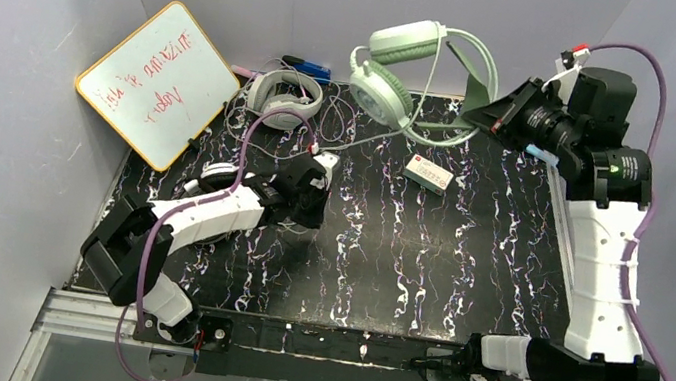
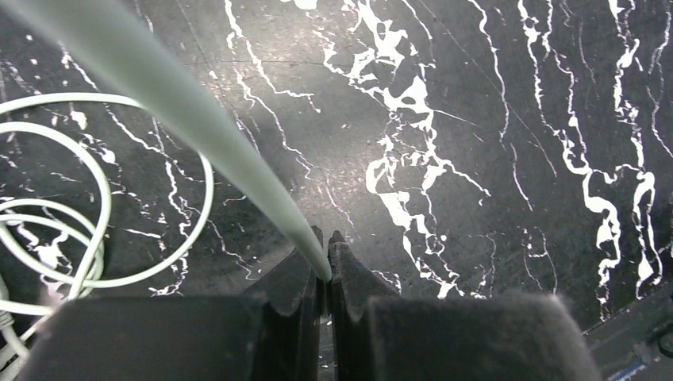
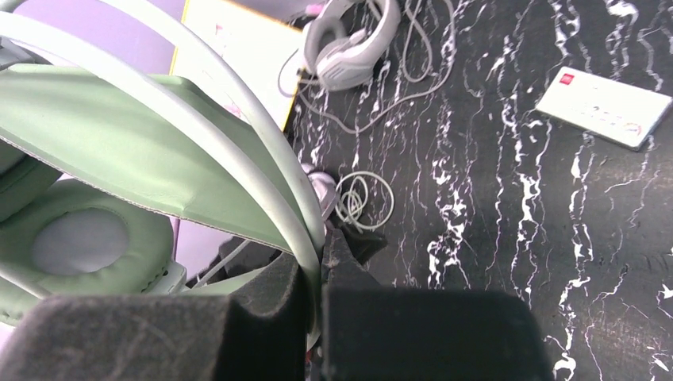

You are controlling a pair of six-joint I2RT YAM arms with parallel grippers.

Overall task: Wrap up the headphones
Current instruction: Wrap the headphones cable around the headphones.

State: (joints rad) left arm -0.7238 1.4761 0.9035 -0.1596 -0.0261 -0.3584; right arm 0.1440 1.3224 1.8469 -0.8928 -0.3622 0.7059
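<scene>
Left gripper [image 2: 327,238]: fingers pinched together on the pale cable [image 2: 198,119], which runs taut from the fingertips up and left out of the wrist view. Just left of it, a loose coil [image 2: 106,202] of pale cable lies flat on the black marbled table [image 2: 492,159]. In the top view this gripper [image 1: 313,197] sits low over the left-centre of the table.

Right gripper [image 3: 321,246]: clamped on a thin hoop of the headband of the mint-green headset [image 3: 119,135], with both ear cups at the far end from the fingers. In the top view the mint-green headset [image 1: 385,86] is held up at the far edge of the table, right gripper [image 1: 489,110] on its right side, and pale cable trails down from it toward the left arm.

The grey headset [image 1: 279,96] lies far left on the table, just beside the whiteboard [image 1: 158,83], with grey cable in loose loops around it. The black-and-white headset [image 1: 215,172] is mostly hidden behind the left arm. A small white box [image 1: 429,174] lies on the table, near the mint-green headset.
</scene>
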